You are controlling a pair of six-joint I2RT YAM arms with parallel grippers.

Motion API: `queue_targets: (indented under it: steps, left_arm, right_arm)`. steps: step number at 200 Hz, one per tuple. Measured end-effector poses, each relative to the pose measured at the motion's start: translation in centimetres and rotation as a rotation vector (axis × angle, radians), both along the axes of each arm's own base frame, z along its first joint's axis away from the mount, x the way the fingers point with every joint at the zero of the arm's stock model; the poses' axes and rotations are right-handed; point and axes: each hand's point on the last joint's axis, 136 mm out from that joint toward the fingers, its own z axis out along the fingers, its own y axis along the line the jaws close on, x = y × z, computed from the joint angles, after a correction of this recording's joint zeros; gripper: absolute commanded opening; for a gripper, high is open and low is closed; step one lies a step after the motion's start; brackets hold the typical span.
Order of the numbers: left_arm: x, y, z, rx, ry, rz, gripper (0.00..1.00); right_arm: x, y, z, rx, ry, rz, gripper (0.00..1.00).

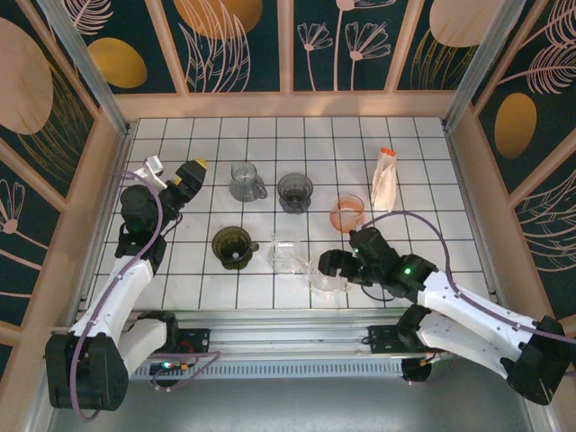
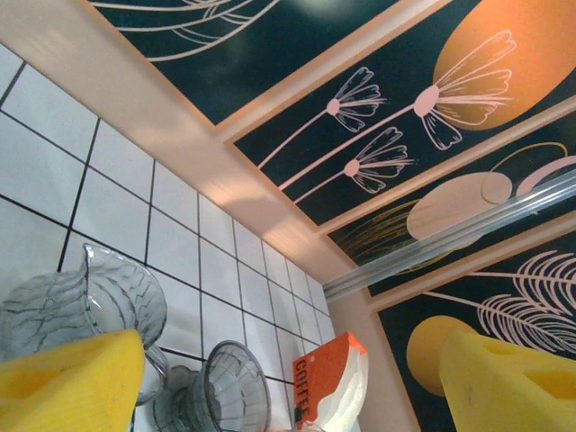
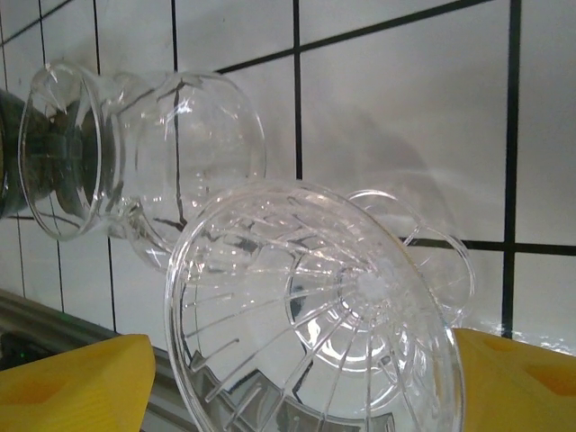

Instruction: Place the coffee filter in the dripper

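Four cone-shaped drippers, two glass jugs and one filter pack are resting on the white tiled worktop [image 1: 207, 288]. Every place below is given relative to the translucent orange dripper [image 1: 347, 214].

The white coffee filter packet [image 1: 384, 178] with an orange top is lying just beyond the orange dripper, to its right in the top view, close to it but apart.

One smoky grey glass dripper and one grey glass jug are sitting left of the orange dripper. The darker grey dripper [image 1: 295, 192] is near it and the lighter grey jug [image 1: 245, 181] is farther out. One dark green dripper [image 1: 232, 247] is sitting well to the left and nearer the arm bases.

One clear glass jug and one clear glass dripper are sitting on the near side of the orange dripper. The clear jug [image 1: 286, 256] is to its near left and the clear dripper [image 3: 315, 315] is almost straight in front.

The right gripper [image 3: 301, 387] is straddling the clear dripper. Its jaws are standing apart, one yellow fingertip [image 3: 81, 382] on each side, with a gap showing between that fingertip and the rim.

The left gripper [image 1: 192, 171] is hanging well left of the orange dripper, beyond the lighter grey jug. Its jaws are standing wide apart, holding nothing.
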Motion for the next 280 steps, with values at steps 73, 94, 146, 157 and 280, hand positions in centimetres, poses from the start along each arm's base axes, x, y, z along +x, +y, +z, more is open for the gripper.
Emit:
queue_targets:
  steps: [73,94,146,157,280]
  left_arm:
    - [0.1,-0.7,-0.9,0.001,0.022,-0.042,0.85]
    - [0.2,-0.7,-1.1,0.002,0.028,-0.045,0.85]
    - [0.4,-0.8,-1.9,0.001,0.046,-0.052,0.85]
    - [0.5,-0.8,-2.1,0.001,0.052,-0.052,0.85]
    - [1.3,-0.9,-3.7,0.0,0.093,-0.052,0.85]
  right_arm:
    - [-2.7,0.0,-1.0,-0.118,-0.037,0.099,0.77]
    - [-3.3,0.0,-1.0,-0.144,-0.063,0.128,0.77]
    - [-4.2,0.0,-0.4,-0.168,-0.146,0.171,0.75]
    - [-4.3,0.0,-0.1,-0.162,-0.158,0.167,0.74]
    - [-7.0,-1.0,-2.9,-0.217,-0.134,0.159,0.62]
